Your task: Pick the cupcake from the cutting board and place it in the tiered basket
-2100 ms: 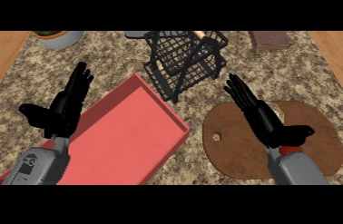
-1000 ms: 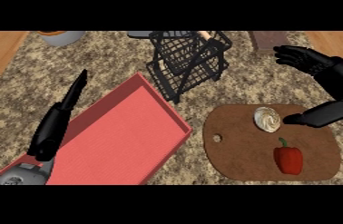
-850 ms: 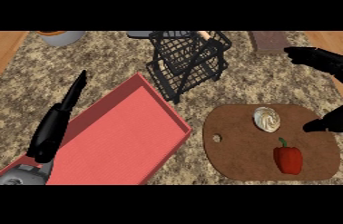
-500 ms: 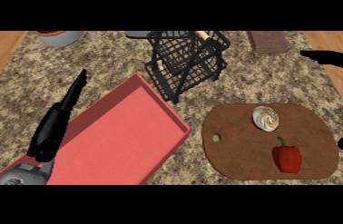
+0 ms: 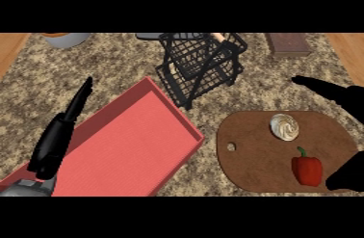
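Round white-frosted cupcake (image 5: 284, 126) upright, frosting up, no long axis, on brown wooden cutting board (image 5: 256, 160); black wire tiered basket (image 5: 200, 66) at eleven o'clock. Left hand (image 5: 62, 131) straight-fingered, empty; right hand (image 5: 334, 93) empty, fingers extended.

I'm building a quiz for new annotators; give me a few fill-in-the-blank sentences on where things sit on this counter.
1. The white-frosted cupcake lies on the brown wooden ____.
2. The vegetable beside it is a red bell ____.
3. The black wire tiered basket stands behind the long ____ tray.
4. The robot's left hand rests over that tray's ____ edge.

Missing: cutting board; pepper; red; left

Wire-mesh tiered basket (image 5: 201, 63); matt wooden cutting board (image 5: 256, 160).
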Tool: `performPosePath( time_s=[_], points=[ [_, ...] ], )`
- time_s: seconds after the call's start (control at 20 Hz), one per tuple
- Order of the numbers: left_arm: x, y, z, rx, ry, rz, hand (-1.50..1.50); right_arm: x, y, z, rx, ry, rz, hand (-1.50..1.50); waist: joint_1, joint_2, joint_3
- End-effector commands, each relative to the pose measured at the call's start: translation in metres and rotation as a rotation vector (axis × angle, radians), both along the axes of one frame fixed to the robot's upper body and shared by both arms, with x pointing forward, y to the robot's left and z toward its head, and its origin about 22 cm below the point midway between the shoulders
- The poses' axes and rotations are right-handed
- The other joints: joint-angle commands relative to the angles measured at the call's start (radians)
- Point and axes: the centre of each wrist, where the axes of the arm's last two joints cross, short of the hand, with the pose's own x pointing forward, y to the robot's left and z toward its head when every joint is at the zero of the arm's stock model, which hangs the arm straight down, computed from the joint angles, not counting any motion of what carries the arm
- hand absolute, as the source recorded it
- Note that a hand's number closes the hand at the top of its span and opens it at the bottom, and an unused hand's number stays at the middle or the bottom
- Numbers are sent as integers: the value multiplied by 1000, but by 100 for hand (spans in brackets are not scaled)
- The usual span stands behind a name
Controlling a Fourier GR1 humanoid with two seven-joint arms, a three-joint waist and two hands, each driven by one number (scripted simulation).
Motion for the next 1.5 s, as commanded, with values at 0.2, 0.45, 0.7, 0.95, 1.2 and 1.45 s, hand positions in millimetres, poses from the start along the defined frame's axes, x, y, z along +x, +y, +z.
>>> performPosePath(
  time_s=[0.2,0.45,0.7,0.95,1.2,1.45],
  points=[
    [4,-7,10,3,-6,-16,0,9,36,-41,-207,7,-58,-150,14,5,1],
    [5,5,11,14,5,-7,0,-2,53,-51,-271,17,-135,-150,7,2,1],
    [8,7,12,12,-6,-6,0,12,52,-73,-334,62,-126,-150,10,3,1],
    [6,-12,-5,-2,-3,-5,0,15,23,-59,-368,119,-83,-150,1,3,1],
    [11,3,7,13,-21,6,0,24,11,-86,-389,125,-121,-150,5,3,1],
    [3,-7,3,-4,16,-1,0,11,-8,-91,-361,-2,-182,-150,1,2,2]
  ],
)
